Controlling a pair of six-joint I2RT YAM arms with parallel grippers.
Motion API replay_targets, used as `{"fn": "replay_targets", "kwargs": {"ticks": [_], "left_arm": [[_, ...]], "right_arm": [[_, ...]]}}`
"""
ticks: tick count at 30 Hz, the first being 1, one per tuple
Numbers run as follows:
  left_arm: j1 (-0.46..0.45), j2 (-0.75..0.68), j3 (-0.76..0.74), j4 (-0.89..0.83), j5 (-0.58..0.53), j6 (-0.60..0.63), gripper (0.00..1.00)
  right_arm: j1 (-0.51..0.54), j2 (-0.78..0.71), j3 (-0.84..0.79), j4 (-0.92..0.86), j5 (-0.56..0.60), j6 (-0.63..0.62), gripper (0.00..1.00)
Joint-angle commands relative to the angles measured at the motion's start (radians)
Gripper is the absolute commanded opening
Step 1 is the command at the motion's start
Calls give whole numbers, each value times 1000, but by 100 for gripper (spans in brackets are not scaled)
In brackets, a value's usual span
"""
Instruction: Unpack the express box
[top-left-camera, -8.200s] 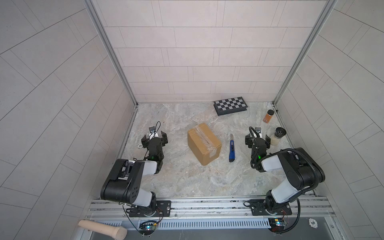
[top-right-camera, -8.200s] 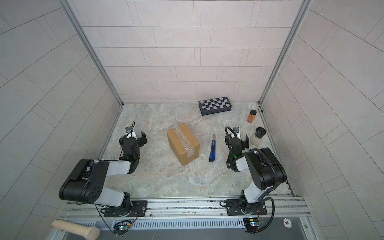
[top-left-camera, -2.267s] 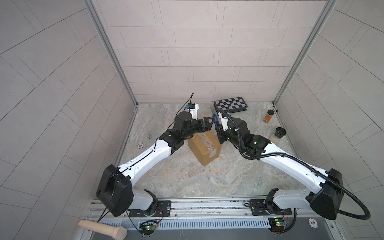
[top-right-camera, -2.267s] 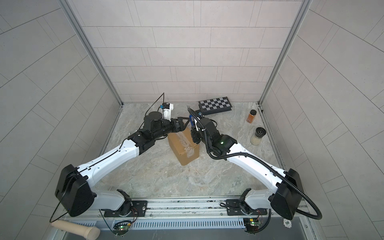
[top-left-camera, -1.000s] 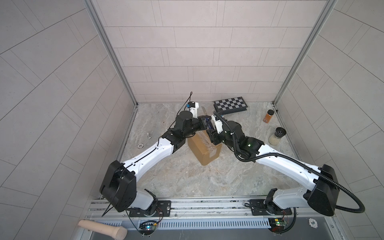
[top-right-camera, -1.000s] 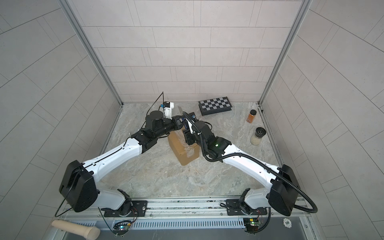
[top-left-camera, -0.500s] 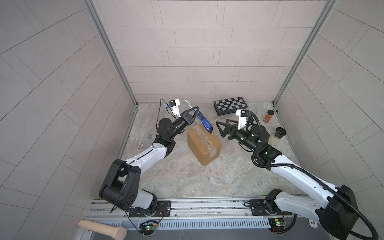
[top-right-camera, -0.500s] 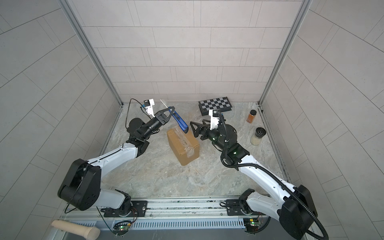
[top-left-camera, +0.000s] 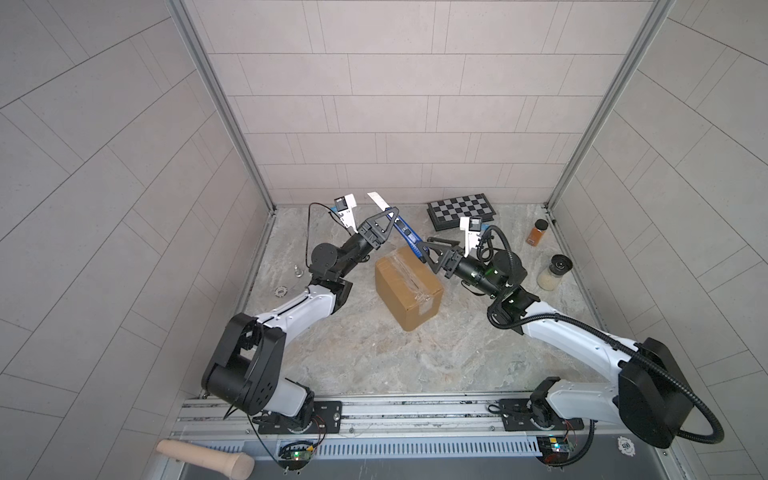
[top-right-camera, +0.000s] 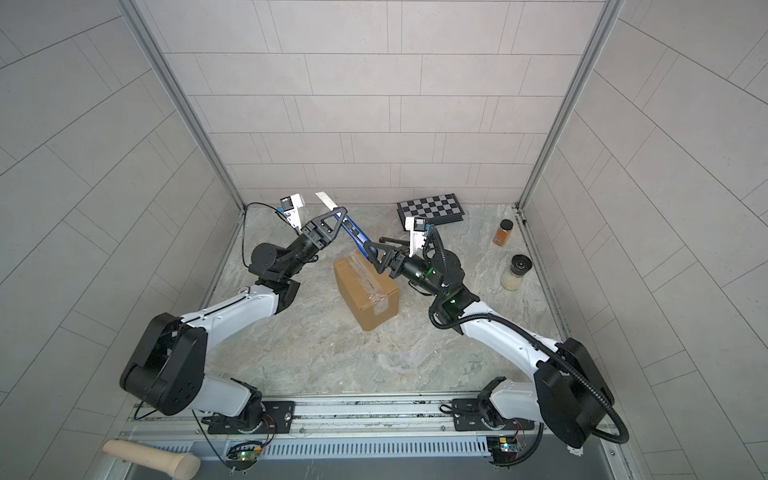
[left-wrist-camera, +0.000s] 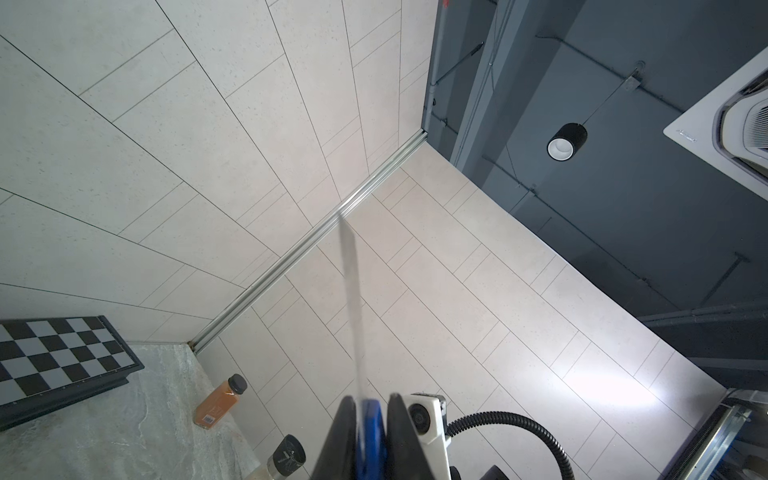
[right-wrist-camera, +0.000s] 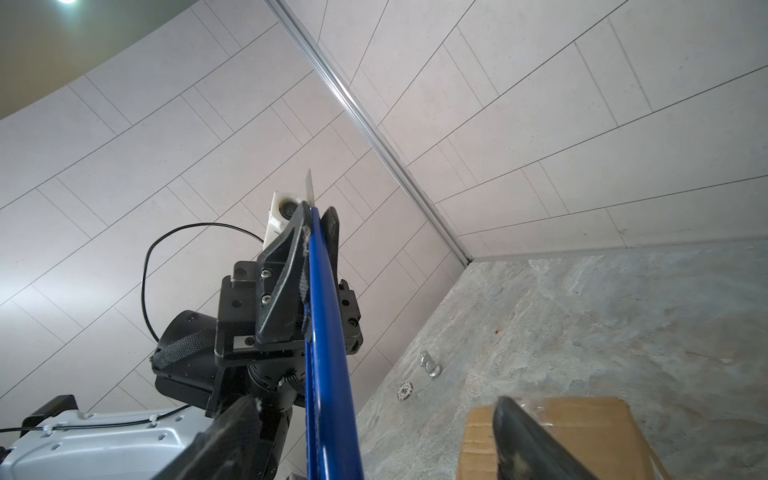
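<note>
One express box (top-left-camera: 407, 286) sits near the middle of the frame in both top views, on the marble table (top-left-camera: 374, 361). Its flaps are closed, shiny tape runs along the top seam, and a pale patch shows on its lower right side.

There are two arms. The left tool (top-left-camera: 388, 216) is clamped on the single blue utility knife (top-left-camera: 405, 232), above and left of the box in the picture. The knife's pale blade is out and points to the upper left. The right tool (top-left-camera: 428, 245) has its jaws apart, one on each side of the knife's tail end. In the right wrist view the blue handle runs between the two fingers with a gap on each side.

One checkered case (top-left-camera: 461, 210) lies at the upper right, against the back wall. Two containers stand at the right edge: an orange bottle (top-left-camera: 538, 232) and a black-lidded jar (top-left-camera: 555, 272). Left of the box lie one small silver chess piece (top-left-camera: 297, 271) and one round chip (top-left-camera: 281, 292). One wooden handle (top-left-camera: 203, 455) lies at the lower left, off the table.
</note>
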Motion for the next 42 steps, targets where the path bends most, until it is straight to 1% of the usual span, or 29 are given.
{"fn": "replay_targets", "kwargs": {"ticks": [1,5,7,10,13,18,24,28,31,36,42], "left_arm": [[2,-22,-6,60,3,-10,0],[2,-28,-19,61,-26,-9,0],[2,-33,-28,61,-43,-5,0],[1,-36,-36,62,-59,-8,0],[-1,-41,-43,64,-77,-10,0],[0,-58,-55,66,-96,-5,0],[0,-62,-62,67,-106,-4,0],[1,-62,-61,68,-103,-4,0],[0,-63,-60,68,-100,-4,0],[-1,-62,-60,67,-95,-2,0],[0,-67,-66,68,-94,2,0]], "right_arm": [[15,11,37,82,-22,32,88],[30,30,44,109,-9,42,85],[36,45,46,142,-7,60,81],[44,73,53,182,-9,86,73],[54,103,68,213,-12,109,67],[62,142,82,249,-15,139,64],[68,167,91,262,-18,153,57],[67,176,93,274,-20,160,48],[68,180,99,275,-22,161,44],[68,183,98,281,-21,164,43],[67,181,96,282,-9,164,46]]}}
